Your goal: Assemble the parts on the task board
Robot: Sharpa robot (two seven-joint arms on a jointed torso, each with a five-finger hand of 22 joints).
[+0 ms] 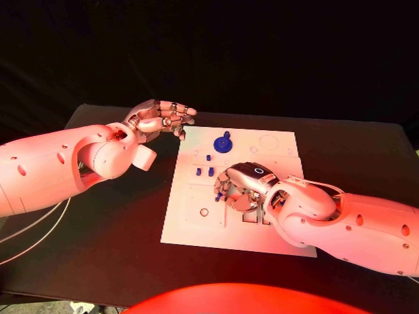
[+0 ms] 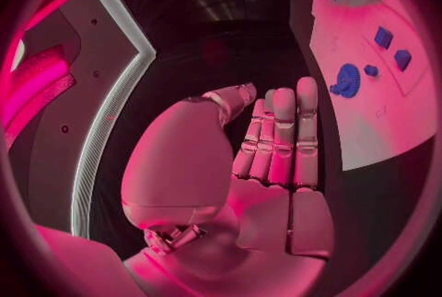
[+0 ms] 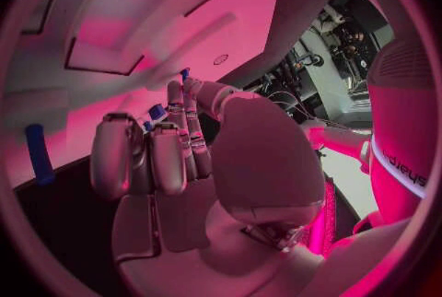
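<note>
White task board [image 1: 196, 222] lies in the middle of the black tabletop [image 1: 96, 242], its near part bare apart from recessed outlines. The right hand [image 1: 239, 186] hangs palm down over the board's middle, fingers curled downward, their tips at or just above the surface; one small blue part [image 3: 185, 74] sits at a fingertip in the right wrist view, but whether it is pinched or merely touched I cannot tell. Just beyond that hand, the head view shows three small blue pegs [image 1: 209, 171] on the board, two side by side and one a little farther on. Beyond them lies one round blue gear-like part [image 1: 222, 142], the largest piece. Farthest off, the left hand [image 1: 162, 118] hovers past the board's far left corner, over bare tabletop, fingers fairly straight and close together, holding nothing
</note>
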